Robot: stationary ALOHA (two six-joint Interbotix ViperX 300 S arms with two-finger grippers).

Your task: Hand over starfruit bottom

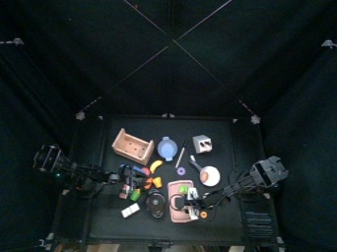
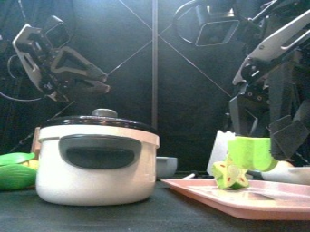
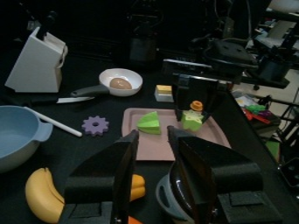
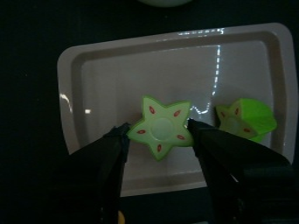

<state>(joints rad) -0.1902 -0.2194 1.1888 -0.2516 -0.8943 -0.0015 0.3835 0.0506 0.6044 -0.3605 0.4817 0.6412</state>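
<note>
Right wrist view, end effector [image 4: 165, 140] open astride starfruit bottom [image 4: 163, 132], second piece [image 4: 246, 118] beside

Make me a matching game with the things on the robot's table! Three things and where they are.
Things:
1. green star-shaped starfruit slice
2. brown egg
3. yellow banana

Places:
A. in a small white frying pan
B. above the pink tray, between the right hand's jaws
C. on the black table beside the light blue bowl

Pairs: 1-B, 2-A, 3-C
</note>
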